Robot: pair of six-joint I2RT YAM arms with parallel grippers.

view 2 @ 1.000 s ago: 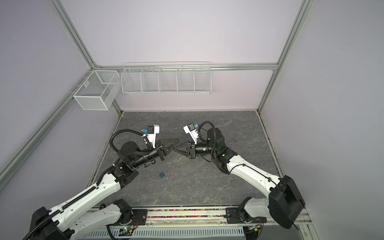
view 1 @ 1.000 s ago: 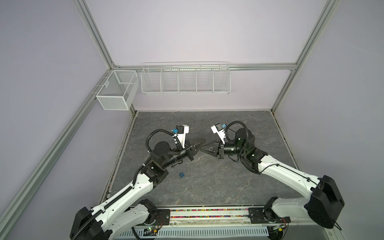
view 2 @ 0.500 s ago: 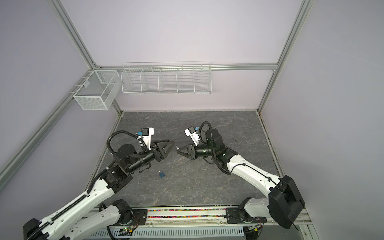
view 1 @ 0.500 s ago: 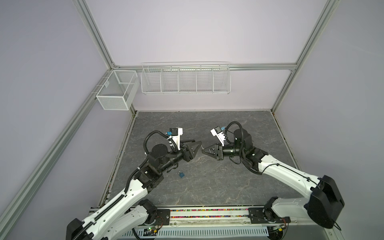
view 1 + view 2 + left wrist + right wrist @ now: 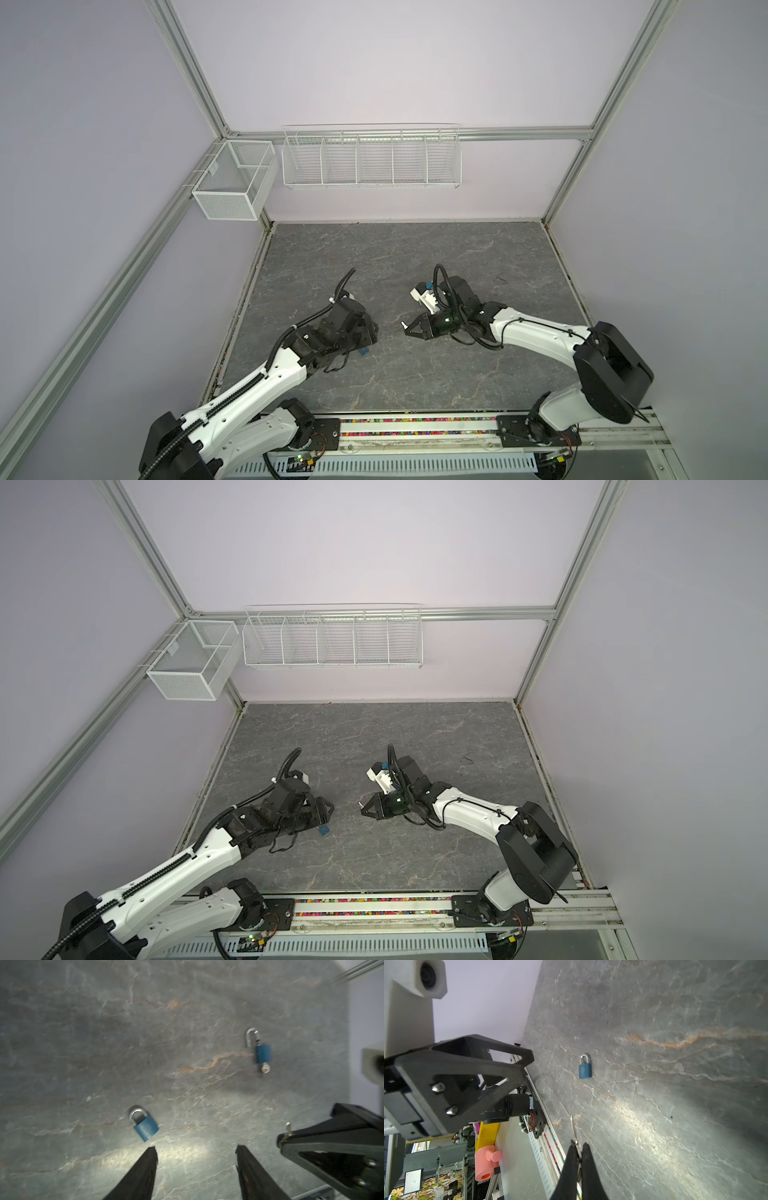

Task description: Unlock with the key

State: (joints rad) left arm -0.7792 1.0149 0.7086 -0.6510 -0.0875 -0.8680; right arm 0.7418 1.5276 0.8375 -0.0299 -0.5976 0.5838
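Observation:
A blue padlock point(image 5: 363, 352) point(image 5: 323, 831) lies flat on the grey slab, shackle closed; it also shows in the wrist views point(image 5: 145, 1127) point(image 5: 585, 1068). My left gripper point(image 5: 371, 332) point(image 5: 329, 810) point(image 5: 196, 1147) hangs open just above and beside it, nothing between its fingers. In the left wrist view, a second blue padlock point(image 5: 263, 1053) shows farther off, blurred, shackle swung open and a silver key head at its base. My right gripper point(image 5: 406, 330) point(image 5: 362, 810) point(image 5: 578, 1145) faces the left one, shut on a thin silver key point(image 5: 573, 1128) point(image 5: 288, 1126) that sticks out past its tips.
A white wire rack point(image 5: 371, 158) hangs on the back wall. A mesh box point(image 5: 232, 187) sits on the left rail. The front rail point(image 5: 415, 428) with a coloured strip borders the slab point(image 5: 415, 257). A pink watering can point(image 5: 486, 1162) stands off the table.
The grippers, tip to tip a second ago, have parted. My left gripper has opened, pulled back and dropped toward the closed padlock. My right gripper stayed shut and dropped toward the slab.

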